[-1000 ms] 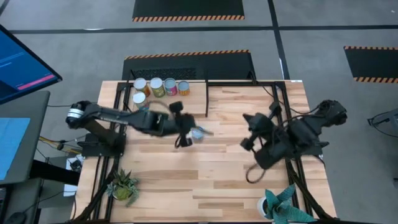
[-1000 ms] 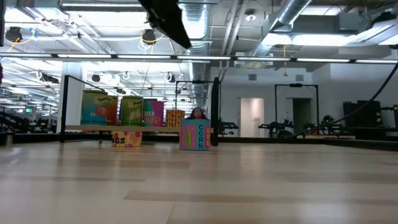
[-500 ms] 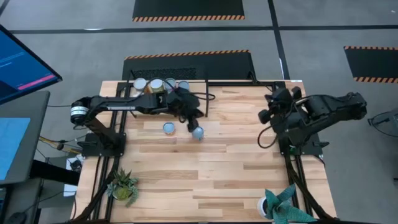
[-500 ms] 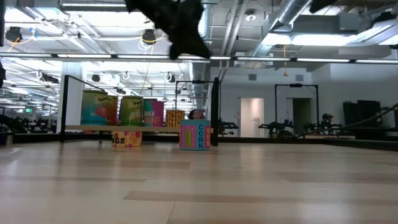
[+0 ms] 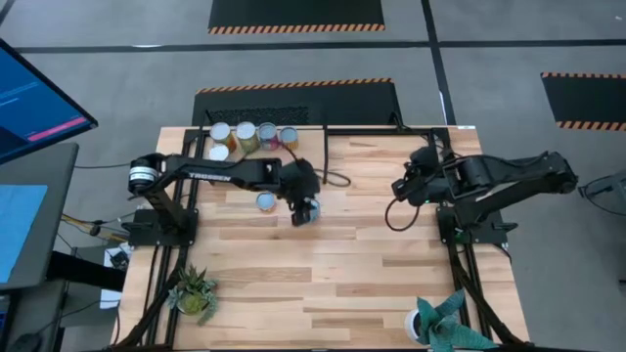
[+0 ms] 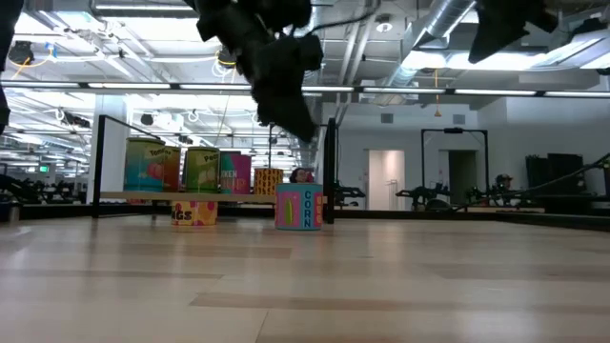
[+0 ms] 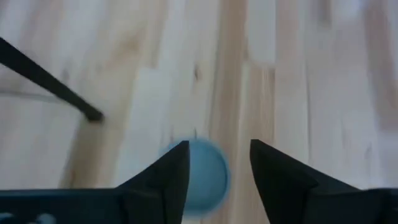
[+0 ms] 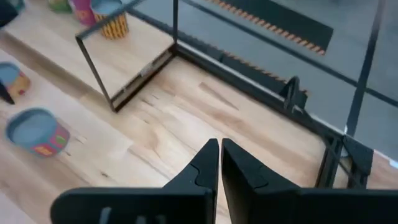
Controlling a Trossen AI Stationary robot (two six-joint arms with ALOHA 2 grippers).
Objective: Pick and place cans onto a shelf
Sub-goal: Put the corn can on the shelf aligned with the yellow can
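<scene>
Hovering directly above a small cylindrical tin with a pale blue top and pink-and-blue label (image 5: 308, 211), the left claw (image 5: 304, 198) has its two dark fingers (image 7: 166, 177) spread apart, empty, the blue disc of the tin showing in the gap between them in the left wrist view. That is the relation the next move turns on: this upright tin lies straight below the left claw, its long axis vertical, so a plain descent should bring the fingers down on either side of it. A second blue-topped tin (image 5: 265, 201) stands on the light wooden surface (image 5: 352, 274) just beside the first, on the side toward the left arm's base; it looks close enough to be nudged if the fingers come down off-centre. The shelf, a light wood panel in a thin black metal frame (image 5: 293, 156), sits near these two tins toward the far edge of the surface, with five more tins (image 5: 252, 137) standing in a cluster at its far end. The right claw (image 5: 403, 186) waits well apart from the tins, raised, its fingers nearly touching and holding nothing, so the left arm is clearly the nearer. Two green potted plants (image 5: 194, 291) stand at the near corners, out of the way.
</scene>
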